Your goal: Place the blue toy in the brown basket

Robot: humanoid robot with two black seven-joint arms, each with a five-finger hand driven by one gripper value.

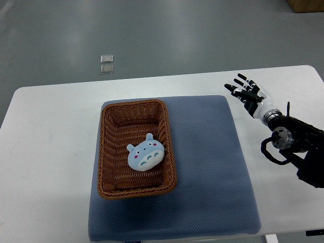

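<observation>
A blue plush toy (146, 155) with a round face and small ears lies inside the brown woven basket (107, 152), near its middle. The basket stands on the left part of a blue-grey mat (212, 167). My right hand (246, 92) comes in from the right edge and hovers over the white table to the right of the mat's far corner. Its fingers are spread and hold nothing. It is well apart from the basket and the toy. The left arm does not show.
The white table (50, 152) extends left and right of the mat. Two small clear squares (107, 64) lie on the grey floor beyond the table's far edge. A brown box corner (306, 5) shows at the top right.
</observation>
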